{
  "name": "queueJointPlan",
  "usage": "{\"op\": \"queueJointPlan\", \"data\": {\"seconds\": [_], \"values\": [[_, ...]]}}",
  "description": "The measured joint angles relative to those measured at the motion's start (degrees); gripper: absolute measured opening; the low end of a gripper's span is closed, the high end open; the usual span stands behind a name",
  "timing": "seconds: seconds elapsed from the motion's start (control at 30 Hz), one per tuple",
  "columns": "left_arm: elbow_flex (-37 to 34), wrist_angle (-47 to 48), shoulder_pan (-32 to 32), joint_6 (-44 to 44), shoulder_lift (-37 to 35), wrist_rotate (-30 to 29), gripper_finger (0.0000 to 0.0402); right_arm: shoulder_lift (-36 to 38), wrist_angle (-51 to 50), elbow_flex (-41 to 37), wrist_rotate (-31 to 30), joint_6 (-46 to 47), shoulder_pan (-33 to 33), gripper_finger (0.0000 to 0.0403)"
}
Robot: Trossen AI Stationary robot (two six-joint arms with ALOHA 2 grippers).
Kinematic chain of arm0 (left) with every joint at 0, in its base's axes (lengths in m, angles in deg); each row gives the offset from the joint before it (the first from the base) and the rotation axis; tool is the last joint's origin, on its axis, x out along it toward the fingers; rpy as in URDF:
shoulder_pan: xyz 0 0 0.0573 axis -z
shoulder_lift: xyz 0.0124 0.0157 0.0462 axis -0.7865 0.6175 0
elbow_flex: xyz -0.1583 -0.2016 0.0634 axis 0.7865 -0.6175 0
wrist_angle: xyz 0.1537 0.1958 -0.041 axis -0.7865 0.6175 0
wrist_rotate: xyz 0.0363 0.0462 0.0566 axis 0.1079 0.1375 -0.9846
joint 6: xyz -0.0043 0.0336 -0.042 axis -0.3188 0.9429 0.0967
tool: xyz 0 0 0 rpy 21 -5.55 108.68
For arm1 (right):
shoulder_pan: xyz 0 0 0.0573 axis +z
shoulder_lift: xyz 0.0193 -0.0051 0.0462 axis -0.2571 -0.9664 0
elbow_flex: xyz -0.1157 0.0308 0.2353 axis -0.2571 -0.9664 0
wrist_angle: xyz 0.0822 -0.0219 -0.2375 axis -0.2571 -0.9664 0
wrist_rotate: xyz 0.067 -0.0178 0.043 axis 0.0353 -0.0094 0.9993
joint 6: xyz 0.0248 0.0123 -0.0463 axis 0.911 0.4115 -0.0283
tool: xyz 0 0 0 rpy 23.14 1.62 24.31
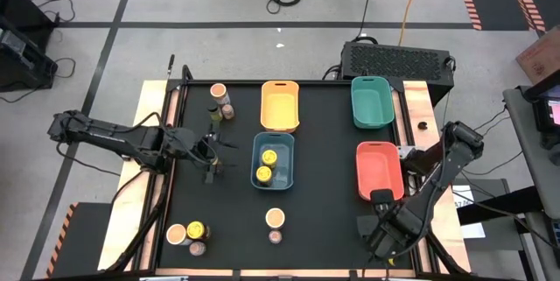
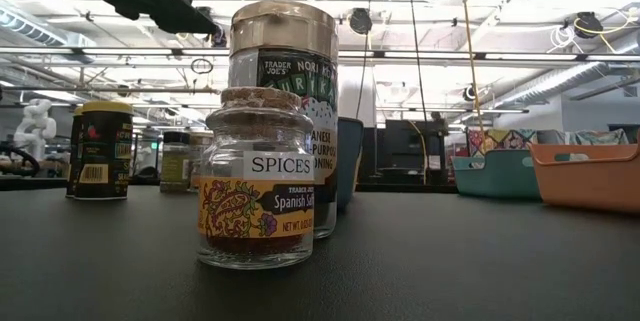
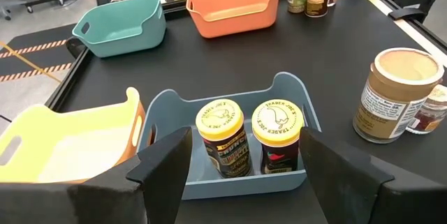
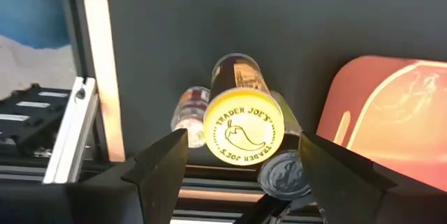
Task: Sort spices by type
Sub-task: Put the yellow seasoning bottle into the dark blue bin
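Observation:
The blue tray holds two yellow-lidded jars standing upright. My left gripper is open just left of that tray, facing it and touching nothing. My right gripper hangs open over the near right corner. Between its fingers, untouched, a yellow-lidded jar stands beside a small clear jar and a dark-lidded jar. A peach-topped tub and a small jar stand at the near middle.
The yellow tray, teal tray and red tray hold no jars. A tub and jars stand far left. A tub, a yellow-lidded jar and a brown one stand near left. Bare black mat lies between.

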Motion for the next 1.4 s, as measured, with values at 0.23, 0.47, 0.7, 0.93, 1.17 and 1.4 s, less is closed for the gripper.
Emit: {"op": "queueJointPlan", "data": {"seconds": [0.23,0.47,0.7,0.93,1.17,1.4], "values": [[0.0,0.02,0.0,-0.07,0.0,0.0,0.0267,-0.02,3.31,-3.66,0.11,0.15,0.64,0.0267],[0.0,0.08,0.0,-0.09,0.0,0.02,0.0267,-0.04,4.46,-5.47,0.17,-0.09,0.63,0.0267],[0.0,0.98,0.0,-0.11,0.0,0.02,0.0267,-0.04,7.67,-8.55,1.83,0.74,0.83,0.0267],[0.0,0.94,0.0,-0.13,0.0,0.02,0.0267,-0.04,10.64,-11.96,3.08,1.4,1.33,0.0267],[-0.01,0.81,0.0,-0.27,0.0,0.02,0.0267,-0.04,11.45,-12.06,2.41,1.32,1.33,0.0244],[-0.02,0.83,0.0,-0.24,0.0,0.02,0.0267,-0.02,13.82,-12.06,-1.06,1.29,1.19,0.022]]}}
